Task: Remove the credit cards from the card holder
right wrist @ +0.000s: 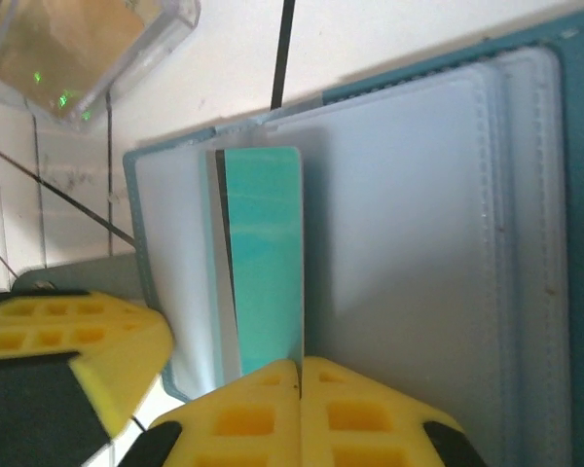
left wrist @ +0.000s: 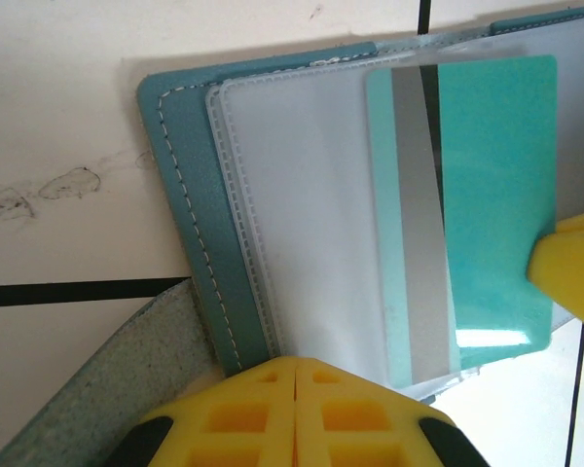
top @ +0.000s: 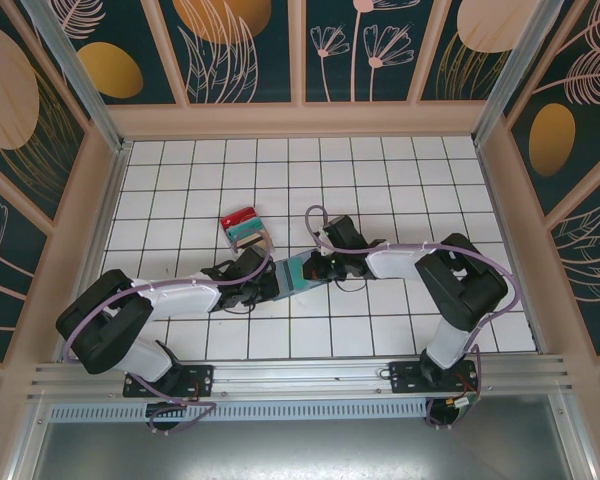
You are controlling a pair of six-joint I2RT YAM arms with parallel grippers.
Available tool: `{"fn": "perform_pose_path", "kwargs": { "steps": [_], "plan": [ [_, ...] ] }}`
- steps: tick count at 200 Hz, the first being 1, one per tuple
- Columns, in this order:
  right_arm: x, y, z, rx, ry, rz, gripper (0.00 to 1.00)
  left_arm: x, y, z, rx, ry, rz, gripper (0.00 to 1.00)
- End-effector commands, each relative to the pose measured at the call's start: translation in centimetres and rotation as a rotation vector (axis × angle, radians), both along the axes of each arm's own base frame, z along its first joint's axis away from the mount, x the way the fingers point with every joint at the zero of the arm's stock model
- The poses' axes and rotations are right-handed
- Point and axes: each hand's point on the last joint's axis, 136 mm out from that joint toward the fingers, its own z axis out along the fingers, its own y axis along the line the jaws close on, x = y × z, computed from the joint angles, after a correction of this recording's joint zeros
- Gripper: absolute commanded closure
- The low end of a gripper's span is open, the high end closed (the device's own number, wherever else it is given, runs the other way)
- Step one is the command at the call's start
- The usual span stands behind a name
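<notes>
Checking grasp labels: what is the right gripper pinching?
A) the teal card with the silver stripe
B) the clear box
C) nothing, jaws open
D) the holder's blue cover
A: in the right wrist view the right gripper is shut on the end of the teal card, which lies against the clear sleeve of the card holder.

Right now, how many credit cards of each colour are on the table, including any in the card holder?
Red credit card: 1
Teal credit card: 2 (one in the card holder, one stacked)
Tan credit card: 1
Total: 4
</notes>
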Motion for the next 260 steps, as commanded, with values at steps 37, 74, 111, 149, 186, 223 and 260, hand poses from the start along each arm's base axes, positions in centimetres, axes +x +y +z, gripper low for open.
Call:
{"fn": "perform_pose_path", "kwargs": {
  "steps": [37, 74, 111, 149, 186, 223, 260],
  "plan": [
    [0.7, -1.1, 1.0, 0.006, -0.038, -0.044, 1.00, -1.2, 0.6, -1.0, 0.029, 0.044, -0.023, 0.90],
    [1.1, -3.1, 3.4, 0.033, -0.099, -0.075, 1.00, -1.0, 0.7, -0.6, 0.024, 0.032, -0.009, 0.85],
    [1.3, -4.7, 5.6, 0.051, -0.155, -0.083, 1.00, -0.2, 0.7, 0.6, 0.014, -0.005, 0.019, 0.67],
    [1.6, -5.3, 7.6, 0.083, -0.189, -0.085, 1.00, 1.6, 0.1, 4.3, -0.086, -0.080, 0.088, 0.34],
    [2.7, -4.9, 11.4, 0.200, -0.237, -0.091, 1.00, 4.0, -0.3, 10.9, -0.374, -0.199, 0.170, 0.31],
    [2.9, -4.0, 14.5, 0.340, -0.243, -0.065, 1.00, 4.7, 0.9, 16.7, -0.596, -0.342, 0.231, 0.40],
    [2.3, -2.8, 16.9, 0.476, -0.232, -0.011, 1.00, 4.0, 0.4, 17.9, -0.714, -0.346, 0.186, 0.45]
  ]
}}
